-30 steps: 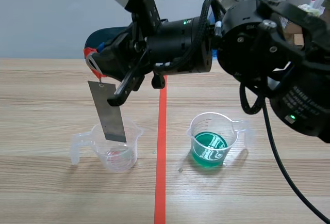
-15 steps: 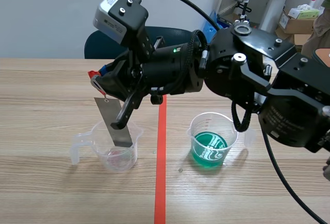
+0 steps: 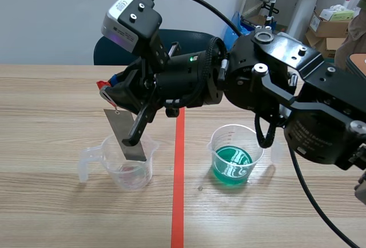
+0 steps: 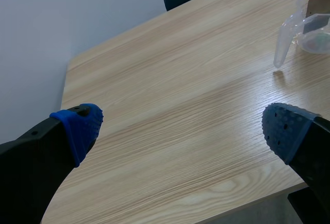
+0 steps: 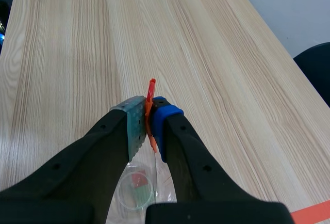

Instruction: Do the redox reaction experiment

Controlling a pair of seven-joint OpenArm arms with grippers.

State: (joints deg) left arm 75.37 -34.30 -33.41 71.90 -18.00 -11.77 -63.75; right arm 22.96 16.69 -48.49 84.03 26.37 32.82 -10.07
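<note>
Right hand (image 3: 106, 91): clamped on a red tag (image 5: 150, 102). A grey metal strip (image 3: 127, 136) hangs tilted from the tag below the hand, its lower end inside the clear beaker (image 3: 130, 171). The green-liquid beaker (image 3: 233, 158) stands under this arm, well apart from the hand. Left hand (image 4: 180, 131): fingers wide apart above the bench (image 4: 170, 74), gripping nothing.

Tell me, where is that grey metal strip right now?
In the scene view the metal strip hangs tilted from a red tag pinched by the right gripper, its lower end inside the clear beaker just left of the red tape line.
</note>
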